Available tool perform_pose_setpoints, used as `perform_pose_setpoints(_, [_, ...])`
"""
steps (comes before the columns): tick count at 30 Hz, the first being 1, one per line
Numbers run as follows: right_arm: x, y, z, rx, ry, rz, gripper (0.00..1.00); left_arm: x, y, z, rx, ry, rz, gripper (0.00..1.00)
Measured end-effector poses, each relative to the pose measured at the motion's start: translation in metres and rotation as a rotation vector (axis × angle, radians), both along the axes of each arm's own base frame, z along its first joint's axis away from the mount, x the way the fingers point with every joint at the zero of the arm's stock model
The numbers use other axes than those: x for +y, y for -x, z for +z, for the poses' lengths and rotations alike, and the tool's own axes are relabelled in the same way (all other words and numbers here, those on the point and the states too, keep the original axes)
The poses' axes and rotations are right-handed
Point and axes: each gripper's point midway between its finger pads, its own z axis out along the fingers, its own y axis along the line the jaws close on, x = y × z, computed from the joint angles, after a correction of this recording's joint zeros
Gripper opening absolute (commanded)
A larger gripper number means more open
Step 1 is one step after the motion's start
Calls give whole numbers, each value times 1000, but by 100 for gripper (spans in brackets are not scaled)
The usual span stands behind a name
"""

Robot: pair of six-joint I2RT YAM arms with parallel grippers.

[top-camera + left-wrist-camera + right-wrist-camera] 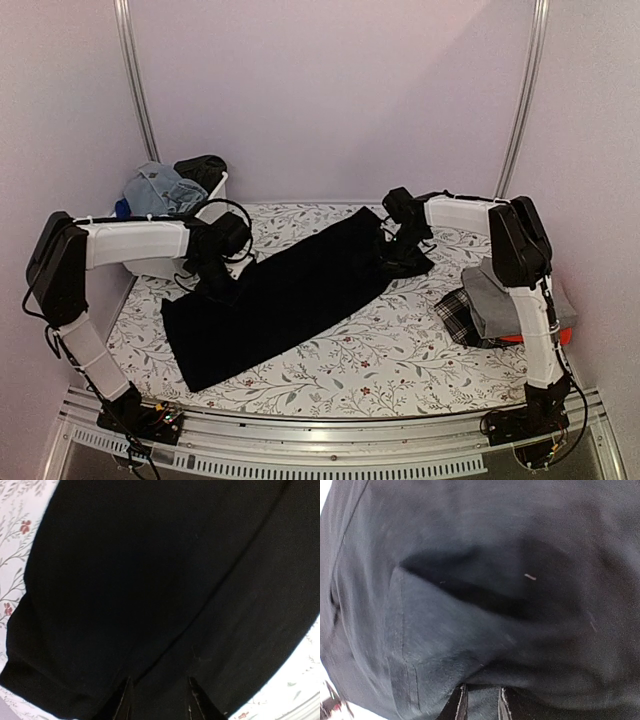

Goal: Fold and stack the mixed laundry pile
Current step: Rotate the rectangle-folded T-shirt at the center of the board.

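A large black garment lies spread out diagonally across the floral table. My left gripper sits low on its left edge; in the left wrist view the jaws stand apart over flat black cloth. My right gripper is at the garment's far right end. In the right wrist view its jaws are close together but still part open over a bunched fold of the dark cloth. Blue denim pieces and a black piece lie in the tub.
A white tub stands at the back left behind my left arm. At the right edge lies a stack of black-and-white plaid cloth, a grey garment and a red one. Walls close in at the back and on both sides.
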Motion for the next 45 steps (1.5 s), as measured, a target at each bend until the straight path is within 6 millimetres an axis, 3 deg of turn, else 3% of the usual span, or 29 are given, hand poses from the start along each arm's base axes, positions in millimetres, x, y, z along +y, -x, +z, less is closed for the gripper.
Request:
perform_pose_setpoints(3, [-7,-63,3,-101,-13,-57,23,-19,15,-12,40,-5,-74,32])
perform_pose_setpoints(7, [-27,-117,5,-205,-2,-122,24,-46,41,-38,121,-26,-185,25])
perform_pose_setpoints(9, [-34,-126,5,-225,3,-139,24,-62,54,-50,157,-51,-252,23])
perform_pose_setpoints(13, [-42,-135,6,-244,5,-158,25,-108,63,-49,171,-19,-364,22])
perform_pose_setpoints(16, [-41,-138,7,-256,-2,-156,30,-160,73,-46,194,72,-449,24])
perform_pose_setpoints(17, [-41,-139,7,-257,-4,-156,35,-184,77,-44,204,121,-482,27])
perform_pose_setpoints(18, [-40,-139,8,-261,-10,-153,40,-196,79,-43,206,147,-498,30])
perform_pose_setpoints(21, [-38,-141,10,-266,-27,-146,53,-233,85,-27,209,244,-540,36])
perform_pose_setpoints(24, [-34,-140,17,-275,-49,-124,57,-252,85,-1,191,331,-563,38])
perform_pose_setpoints(27, [-29,-128,35,-277,-81,-104,58,-246,77,32,167,409,-533,39])
perform_pose_setpoints(30, [-21,-100,67,-287,-111,-81,57,-219,54,67,107,478,-442,38])
perform_pose_setpoints(33, [6,-64,105,-320,-159,-30,53,-164,11,91,15,522,-266,38])
perform_pose_setpoints(36, [57,-23,126,-339,-208,64,51,-112,-24,85,-46,487,-105,38])
perform_pose_setpoints(38, [87,2,121,-324,-218,113,50,-96,-27,69,-42,438,-64,38])
perform_pose_setpoints(41, [113,36,89,-255,-186,160,50,-88,-17,50,-18,384,-59,38])
perform_pose_setpoints(43, [117,43,65,-216,-151,155,50,-84,-15,43,-21,354,-54,38])
perform_pose_setpoints(45, [110,38,43,-195,-107,123,51,-81,-16,39,-32,335,-49,37])
